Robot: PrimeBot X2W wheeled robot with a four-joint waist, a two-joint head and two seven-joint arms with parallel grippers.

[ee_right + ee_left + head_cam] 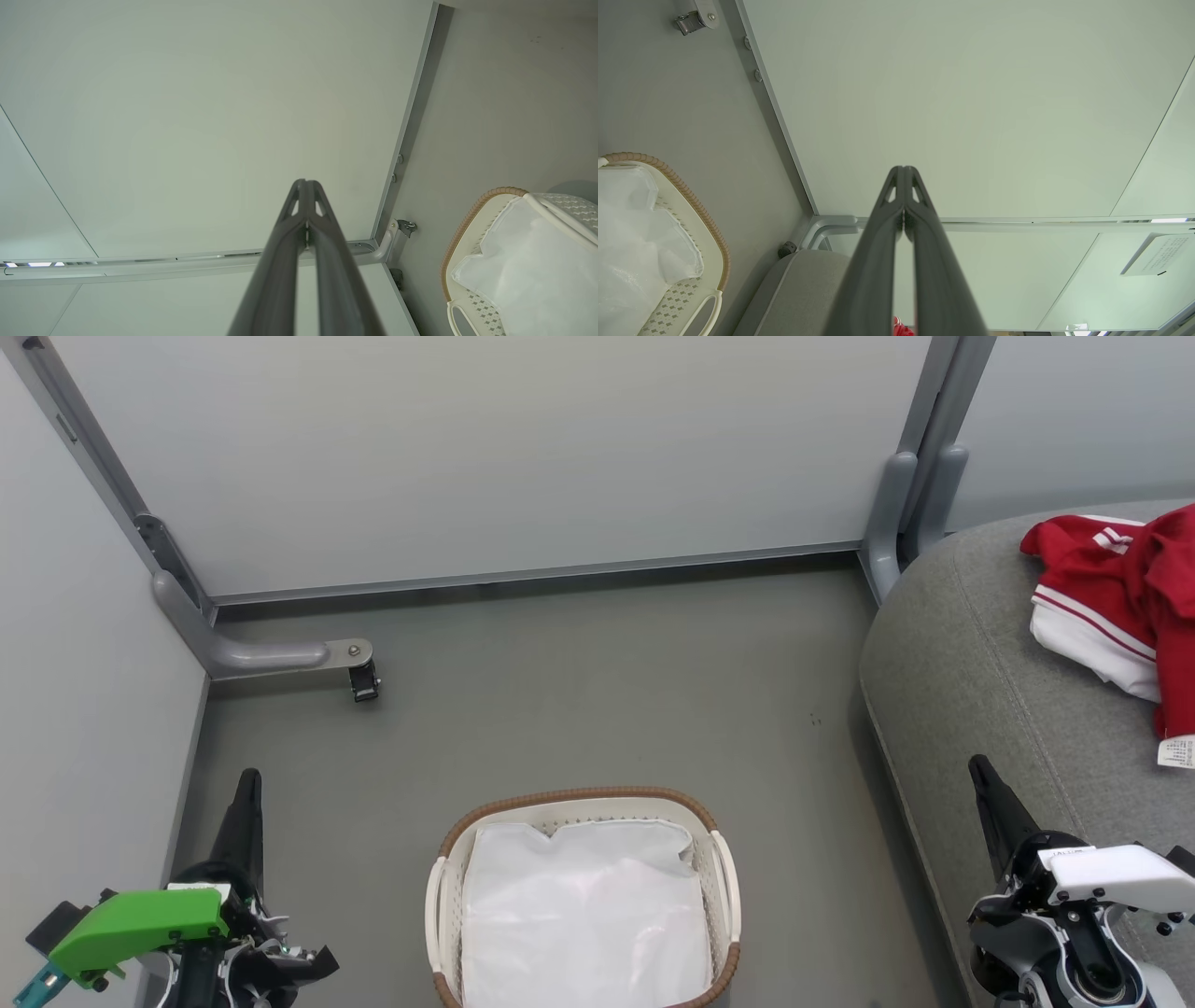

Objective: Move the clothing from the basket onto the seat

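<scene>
Left arm: low and closest to the robot, its green wrist housing at the base. The left gripper reaches straight forward over the floor, with its tips highest in the head view.
Left jaws: pressed together at the tips and holding nothing. In the left wrist view the two dark fingers meet in a single point.
Right arm: low on the other side, with a white wrist housing at its base. The right gripper points forward and leans a little towards the left arm.
Right jaws: together and empty, the tips meeting.
Basket: stands on the floor between the two grippers, to the right of the left jaws and to the left of the right jaws. It touches neither, and its far rim lies about level with the tips.
Liner: white cloth, crumpled, covering the inside of the basket.
Seat: grey and rounded, showing on both sides of the right jaws. In the head view those fingers overlap its surface, inside its left edge.
Clothing: heaped on the seat, beyond and to the right of the right jaws and well apart from them. It is red with a white panel and stripe trim, with a small white label at its near end. The picture's edge cuts off part of the heap.
Caster: black, on a grey foot, on the floor beyond the left jaws.
Partition panels: pale, in grey frames, furthest ahead of both jaws.
</scene>
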